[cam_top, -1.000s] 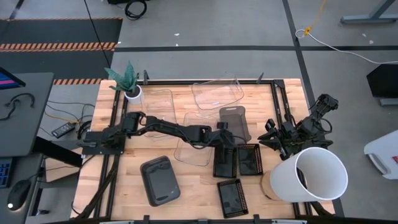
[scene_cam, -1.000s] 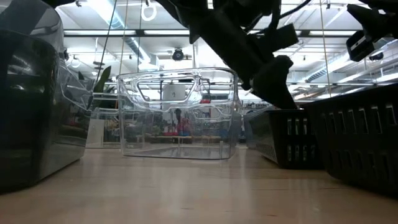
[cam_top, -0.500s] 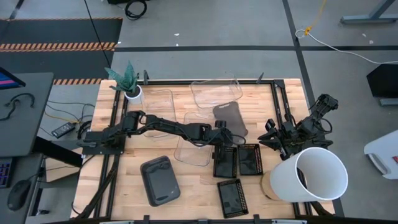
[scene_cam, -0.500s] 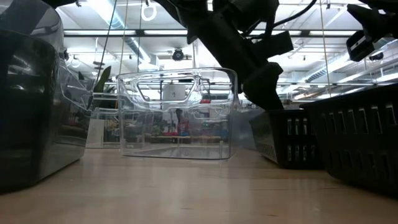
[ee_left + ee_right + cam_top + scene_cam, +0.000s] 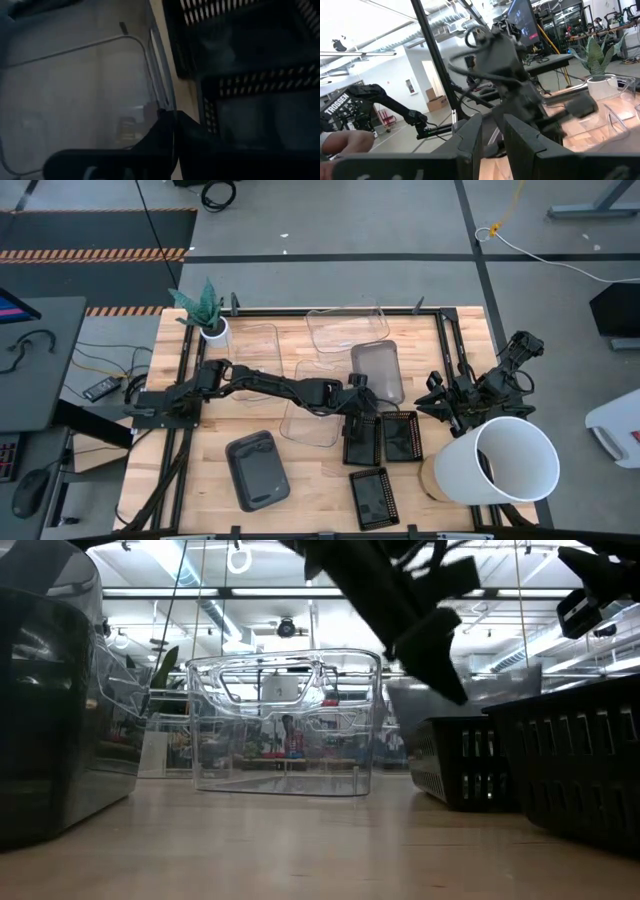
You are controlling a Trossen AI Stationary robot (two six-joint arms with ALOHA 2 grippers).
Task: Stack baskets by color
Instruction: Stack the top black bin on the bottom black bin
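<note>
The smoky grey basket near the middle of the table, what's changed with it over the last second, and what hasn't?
The left end effector closed on the near rim of the smoky grey basket and tipped it up off the table, so the low view now shows it raised above the black mesh baskets. The clear baskets, the second grey basket and the right end effector by the white bucket stayed put.

right gripper (image 5: 492,135) seen low in frame, dark fingers (image 5: 470,137) slightly apart, nothing between them; left arm (image 5: 512,85) blurred beyond; clear basket (image 5: 615,97) on wooden table (image 5: 580,132); room with monitor (image 5: 525,20) behind
</note>
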